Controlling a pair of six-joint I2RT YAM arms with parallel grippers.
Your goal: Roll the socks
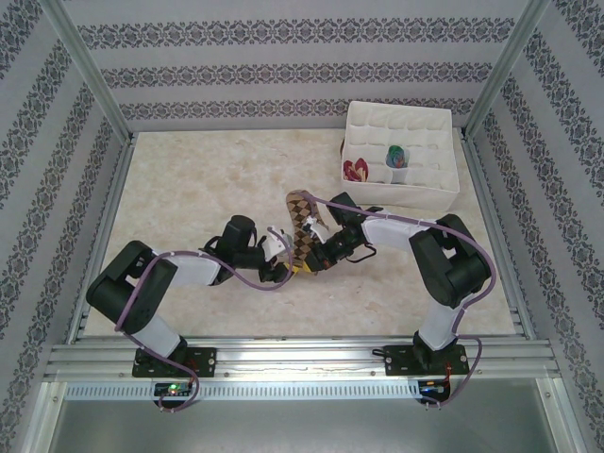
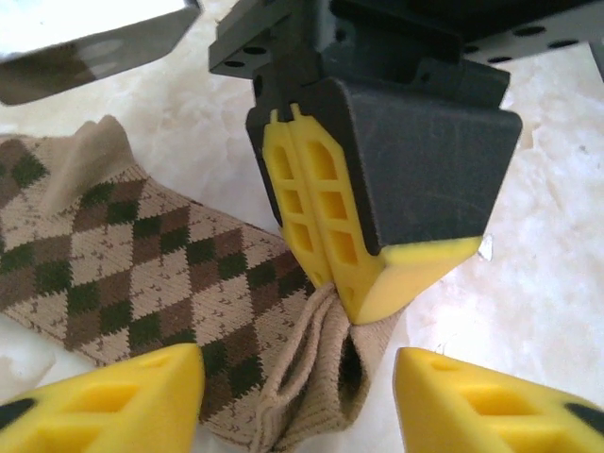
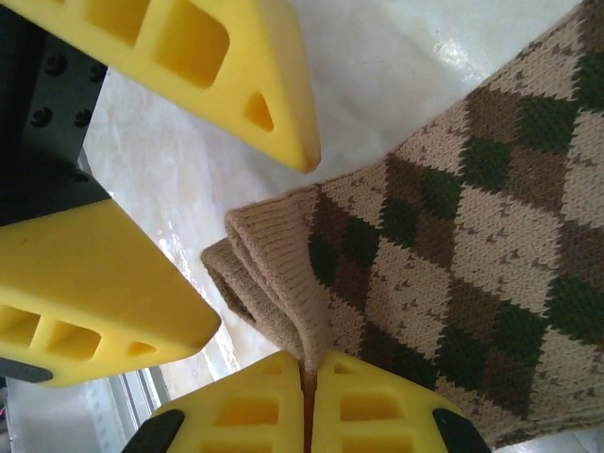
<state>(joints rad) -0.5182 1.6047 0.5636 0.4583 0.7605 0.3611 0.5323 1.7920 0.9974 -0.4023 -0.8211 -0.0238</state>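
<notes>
From above, the argyle sock (image 1: 302, 222) lies in the middle of the table (image 1: 189, 179), and both grippers meet at its near end. The red sock (image 1: 356, 171) and the striped sock (image 1: 398, 155) sit in compartments of the white organizer (image 1: 444, 184) at the far right. In the left wrist view, the right gripper (image 2: 344, 300) is clenched on the tan cuff (image 2: 321, 377). The left gripper (image 2: 300, 404) has its jaws apart, one on each side of this cuff, not pressing it. In the right wrist view, the right gripper's tips are pressed together with the cuff edge between them, and the patterned part spreads to the right over the table.
</notes>
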